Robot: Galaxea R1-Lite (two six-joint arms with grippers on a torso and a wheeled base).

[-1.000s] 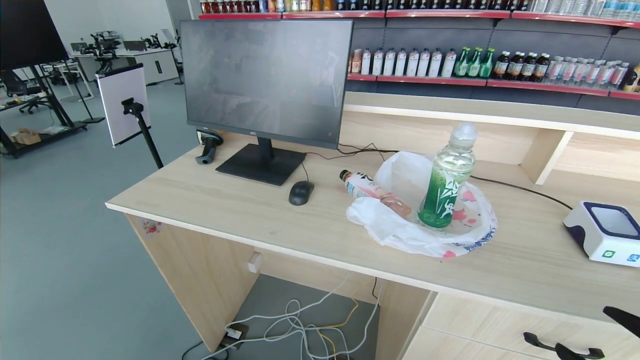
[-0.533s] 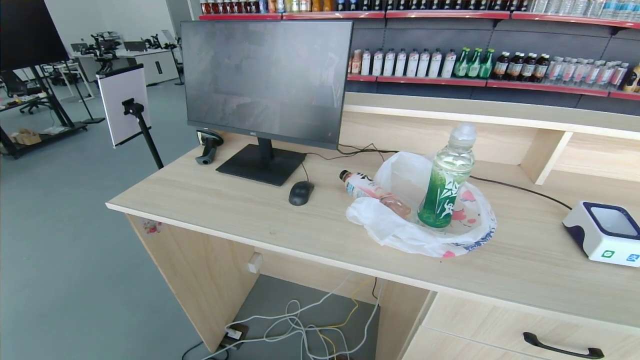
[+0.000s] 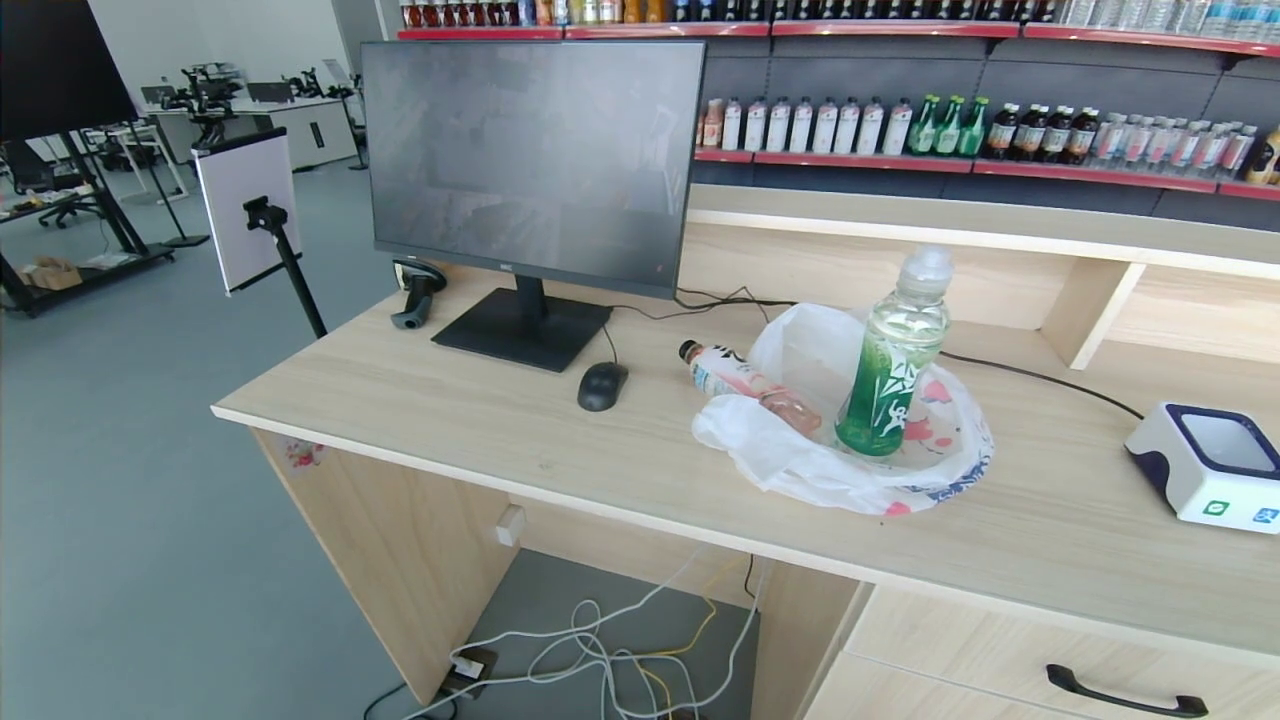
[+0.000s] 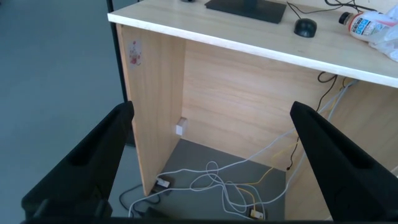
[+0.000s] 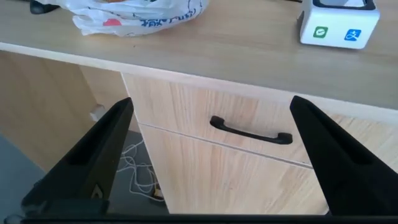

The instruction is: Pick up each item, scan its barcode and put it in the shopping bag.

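Down low in front of the desk point(image 3: 480, 420), both grippers hang about level with its top. The left gripper point(image 4: 211, 112) is spread wide open and holds nothing; it faces the hollow under the desk, where loose cables point(image 4: 217, 186) lie in a tangle. The right gripper point(image 5: 211, 102) is just as wide open and empty, facing a drawer point(image 5: 205, 168) with a black handle point(image 5: 250, 132).

Up on the desk, the white shopping bag point(image 3: 850, 470) lies crumpled near the front edge. A green bottle point(image 3: 893, 370) stands upright inside it. A pink bottle point(image 3: 735, 378) lies on its side, base tucked into the bag's mouth, dark cap pointing toward the mouse point(image 3: 603, 385). Well off to the right sits the white barcode scanner point(image 3: 1205, 465).

Farther back stands the monitor point(image 3: 530, 160), with a handheld scanner point(image 3: 415, 292) near its stand. Beyond the desk, shelves point(image 3: 950, 160) carry rows of bottles.
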